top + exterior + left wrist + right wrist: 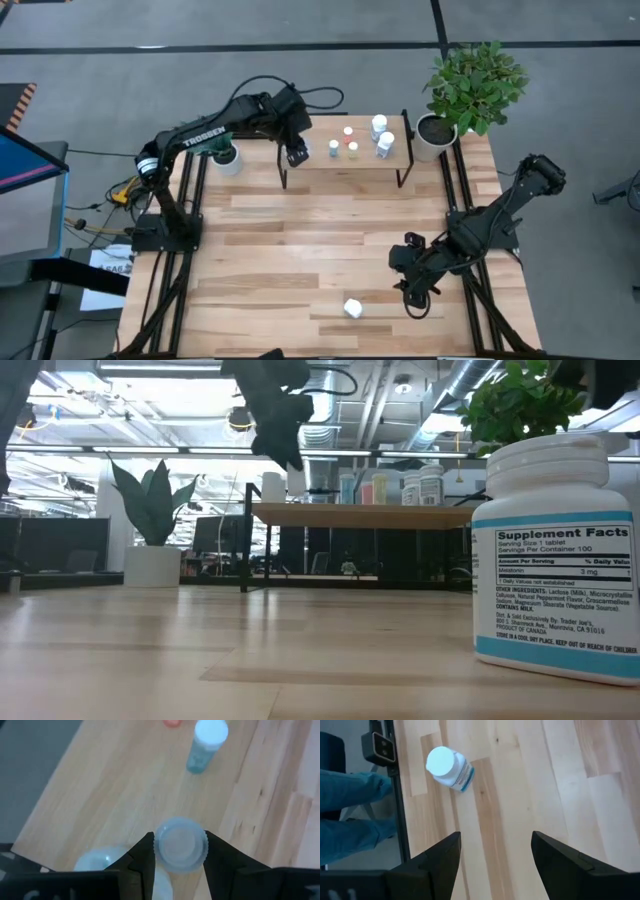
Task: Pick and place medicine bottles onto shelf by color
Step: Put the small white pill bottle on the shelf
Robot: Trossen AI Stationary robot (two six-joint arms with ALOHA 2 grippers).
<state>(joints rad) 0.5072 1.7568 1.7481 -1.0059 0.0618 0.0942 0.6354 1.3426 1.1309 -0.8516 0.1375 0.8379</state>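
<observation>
The small white plastic medicine bottle with a ribbed pale cap point(180, 844) sits between the fingers of the left gripper point(179, 851), over the left end of the raised light-wood shelf on thin black legs point(318, 160). Judged by appearance it is light, rigid and smooth-sided, so it could slip or twist under a loose pinch; the ribbed cap, or the body just under it, looks the surest place to take hold, and the jaws are closed on it there, one finger on each side of the cap. A second pale-capped bottle point(204, 744) stands further along the shelf top, near a small group of coloured bottles point(349, 143) and two larger white ones point(382, 134). One chunky white supplement bottle with a blue-banded label point(450, 768) stands alone on the big wooden tabletop point(300, 240), near its front edge; being broader, it would want a wider grasp across the body. The right gripper point(492, 851) hangs above the table near that bottle, jaws wide apart and empty. A green potted plant point(470, 85) stands beside the right end of the shelf.
</observation>
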